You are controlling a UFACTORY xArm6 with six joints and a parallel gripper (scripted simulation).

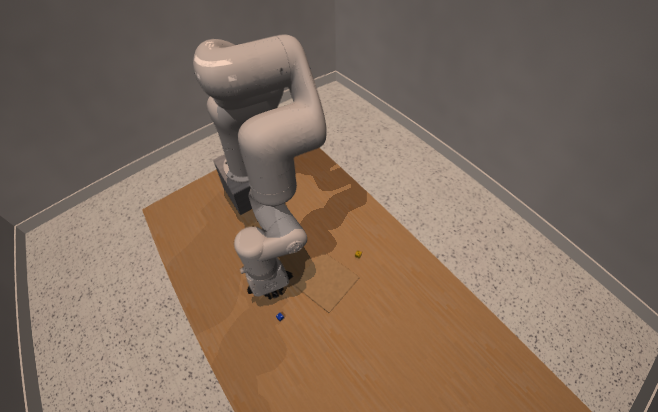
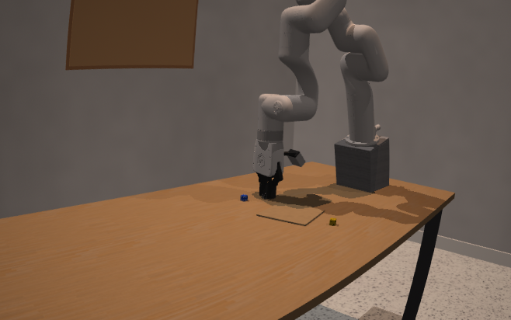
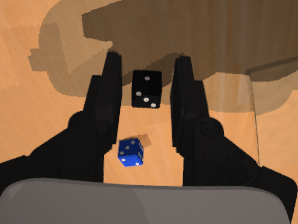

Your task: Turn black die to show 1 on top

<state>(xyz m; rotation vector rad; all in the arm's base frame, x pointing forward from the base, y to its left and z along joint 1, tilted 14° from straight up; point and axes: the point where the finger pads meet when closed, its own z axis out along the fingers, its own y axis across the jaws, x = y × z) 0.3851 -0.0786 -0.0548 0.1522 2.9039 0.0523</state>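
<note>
Plainly off the mat, the black die sits between spread fingers

The black die (image 3: 146,89) is on the bench (image 1: 400,340) (image 2: 155,241), off to one side of the mat (image 1: 327,285) (image 2: 291,216) (image 3: 277,110). Two of its faces show in the wrist view, one with a single pip, another with three; I cannot tell which is uppermost. The claw (image 1: 270,294) (image 2: 268,197) (image 3: 147,74) is partway spread around it, pinching nothing, with a gap on either side. The blue die (image 1: 280,317) (image 2: 244,198) (image 3: 131,152) lies near the claw, also off the mat. Beyond another edge of the mat is the yellow die (image 1: 358,254) (image 2: 332,221), its pips too small to read
</note>
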